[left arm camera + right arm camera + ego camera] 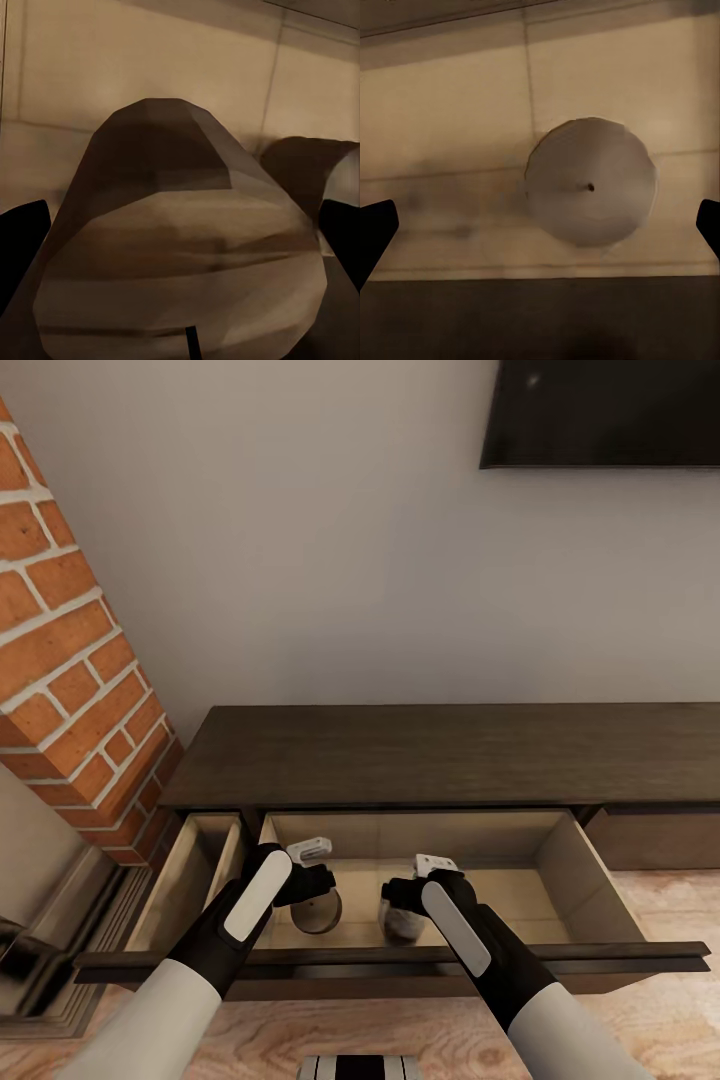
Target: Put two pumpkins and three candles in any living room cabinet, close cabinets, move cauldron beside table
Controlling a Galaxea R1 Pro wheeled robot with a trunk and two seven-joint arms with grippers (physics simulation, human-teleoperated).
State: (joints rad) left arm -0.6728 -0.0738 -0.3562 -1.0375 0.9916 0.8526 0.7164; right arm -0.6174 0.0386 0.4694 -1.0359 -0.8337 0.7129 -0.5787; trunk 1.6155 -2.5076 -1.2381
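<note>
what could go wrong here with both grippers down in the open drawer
The left gripper sits close around a candle, so lifting out could drag or tip it. The right gripper is open over another candle; lowering could knock it. Closing the drawer now would pinch both arms.

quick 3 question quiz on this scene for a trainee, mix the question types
1. True or false: the wide cabinet drawer under both grippers is pulled open.
2. The candle under the right gripper is: A) clamped between the fingers B) resting in the drawer with the fingers spread wide C) on the cabinet top.
3. What stands left of the cabinet?

Key: 1 true; 2 B; 3 a brick column.
</note>
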